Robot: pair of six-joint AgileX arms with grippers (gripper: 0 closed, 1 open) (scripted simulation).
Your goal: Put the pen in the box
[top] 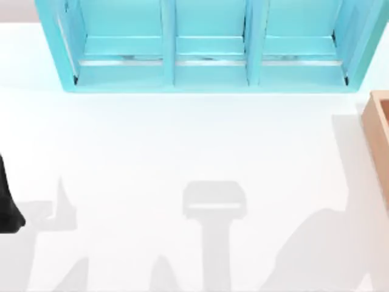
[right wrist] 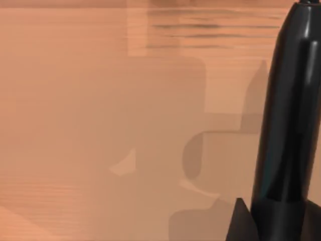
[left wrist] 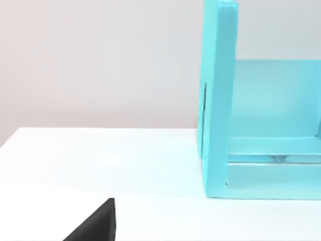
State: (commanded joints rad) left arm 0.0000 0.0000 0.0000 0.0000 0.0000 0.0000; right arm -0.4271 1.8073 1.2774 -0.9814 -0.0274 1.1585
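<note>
The pen is a glossy black barrel close up in the right wrist view, held in my right gripper, which is shut on it. A dark fingertip shows on each side of the barrel. Behind the pen lies the tan wooden floor of the box, with the gripper's shadow cast on it. From above, the box is cut off by the picture's right edge. My left arm is parked at the table's left edge, and a dark part of its gripper shows in the left wrist view.
A large light-blue shelf unit with three compartments stands along the back of the white table. Its side wall rises in the left wrist view. Arm shadows fall across the table's front.
</note>
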